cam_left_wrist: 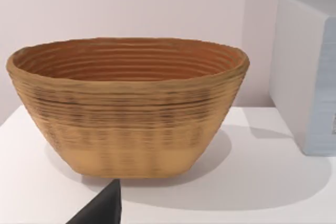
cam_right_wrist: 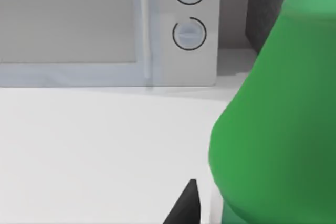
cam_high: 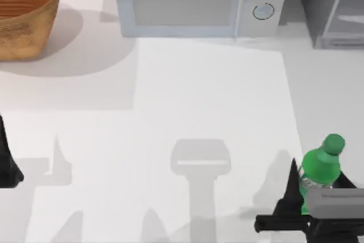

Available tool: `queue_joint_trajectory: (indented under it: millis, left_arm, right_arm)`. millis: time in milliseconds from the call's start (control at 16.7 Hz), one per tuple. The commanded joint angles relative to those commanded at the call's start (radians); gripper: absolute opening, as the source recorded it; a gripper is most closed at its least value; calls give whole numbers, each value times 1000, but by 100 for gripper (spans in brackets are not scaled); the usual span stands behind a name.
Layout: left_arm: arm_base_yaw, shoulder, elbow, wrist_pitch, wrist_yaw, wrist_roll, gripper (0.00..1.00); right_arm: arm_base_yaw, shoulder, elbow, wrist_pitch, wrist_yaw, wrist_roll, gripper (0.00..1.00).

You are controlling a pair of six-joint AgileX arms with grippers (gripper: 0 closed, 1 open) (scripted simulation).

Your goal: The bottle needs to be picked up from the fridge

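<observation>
The top camera hangs above the table [cam_high: 170, 83] and looks down on it, taking in the basket [cam_high: 25, 15] at the far left, the microwave [cam_high: 196, 1] at the back and a corner of the fridge [cam_high: 335, 7] at the far right. The left wrist camera looks level across the table [cam_left_wrist: 273, 182] straight at the basket [cam_left_wrist: 128, 108], fairly near, with a microwave [cam_left_wrist: 310, 72] side at its edge. The right wrist camera sits low, pressed close to the bottle [cam_right_wrist: 278, 119], facing the microwave [cam_right_wrist: 110, 30] front. All three views share the microwave.
</observation>
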Motion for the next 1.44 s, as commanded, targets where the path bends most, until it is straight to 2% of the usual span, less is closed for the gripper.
queue_joint_trajectory:
  millis: [300,1080,1440]
  left_arm:
    - [0,0,0,0,0,0,100]
    - [0,0,0,0,0,0,100]
    - [0,0,0,0,0,0,100]
  right_arm:
    - [-3,2,-2,8,-2,-7,0]
    - [-3,2,-2,8,-2,-7,98]
    - [-3,2,-2,8,-2,-7,100]
